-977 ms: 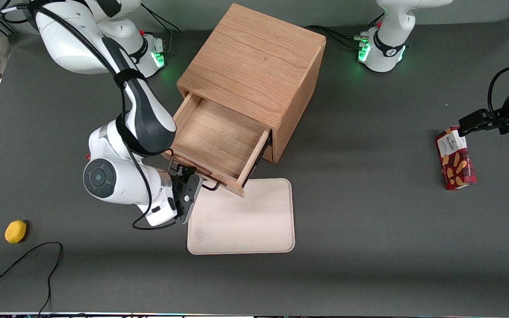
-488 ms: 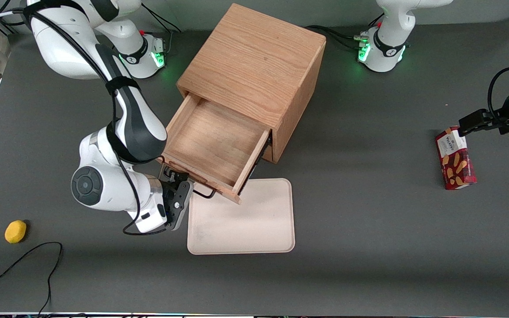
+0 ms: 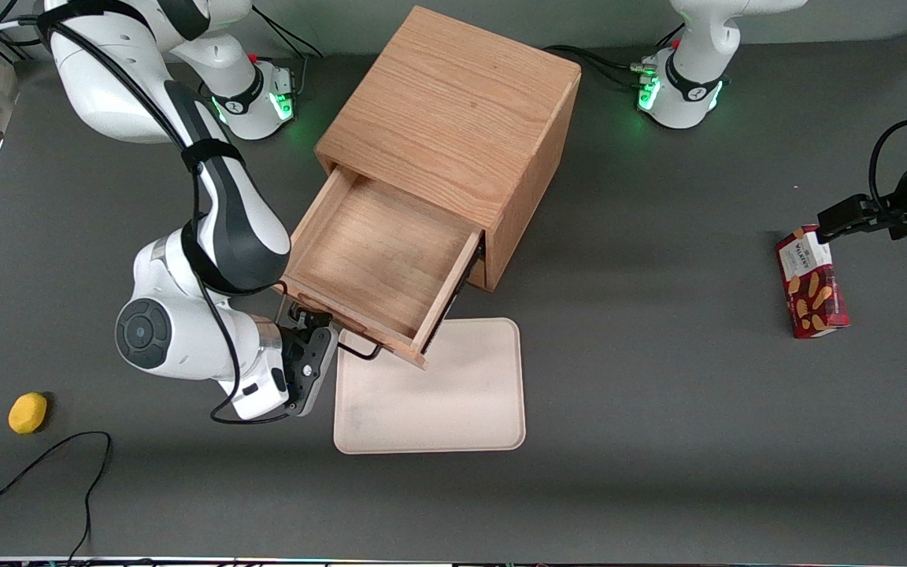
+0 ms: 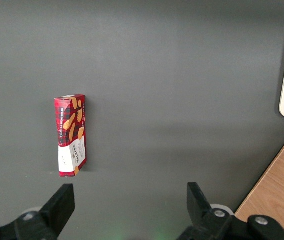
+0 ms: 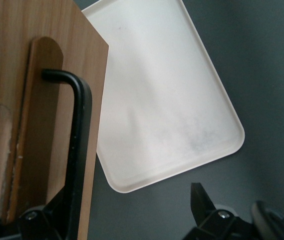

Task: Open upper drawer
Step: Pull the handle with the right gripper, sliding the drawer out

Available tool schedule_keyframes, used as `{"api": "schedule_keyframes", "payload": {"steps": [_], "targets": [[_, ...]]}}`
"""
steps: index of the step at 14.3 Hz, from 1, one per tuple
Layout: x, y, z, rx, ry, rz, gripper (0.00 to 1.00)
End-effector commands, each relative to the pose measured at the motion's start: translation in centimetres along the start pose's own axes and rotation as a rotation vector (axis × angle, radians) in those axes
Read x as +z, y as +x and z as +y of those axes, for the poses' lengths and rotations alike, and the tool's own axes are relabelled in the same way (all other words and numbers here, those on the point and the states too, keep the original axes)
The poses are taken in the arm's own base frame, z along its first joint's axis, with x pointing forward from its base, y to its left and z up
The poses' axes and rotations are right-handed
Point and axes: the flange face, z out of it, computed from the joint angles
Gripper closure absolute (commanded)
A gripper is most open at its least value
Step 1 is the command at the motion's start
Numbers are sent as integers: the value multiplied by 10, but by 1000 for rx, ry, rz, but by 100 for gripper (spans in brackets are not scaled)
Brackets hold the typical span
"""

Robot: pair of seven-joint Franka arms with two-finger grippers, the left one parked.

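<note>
Tool point(image 3: 318, 331), fingers spread astride the handle point(image 5: 76, 150), hooks it to draw the upper drawer point(image 3: 375, 260) outward.

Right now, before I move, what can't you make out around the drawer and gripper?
1. Lower drawer: front view, hidden under the open upper drawer and the cabinet top.
2. Handle: right wrist view, one end cut off by the picture's edge; front view, partly covered by the gripper.
3. Finger-to-handle contact: right wrist view, the handle hides one tip of the open fingers.
</note>
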Motion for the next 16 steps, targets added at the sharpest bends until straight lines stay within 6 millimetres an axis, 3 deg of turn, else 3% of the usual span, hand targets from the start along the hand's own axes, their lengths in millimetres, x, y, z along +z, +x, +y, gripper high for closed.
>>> {"api": "schedule_keyframes", "payload": {"steps": [1, 6, 13, 16], "targets": [[-1, 2, 14, -22, -9, 55, 0], [3, -1, 26, -45, -25, 69, 0], [0, -2, 29, -37, -31, 75, 0], [-27, -1, 20, -33, -37, 76, 0]]}}
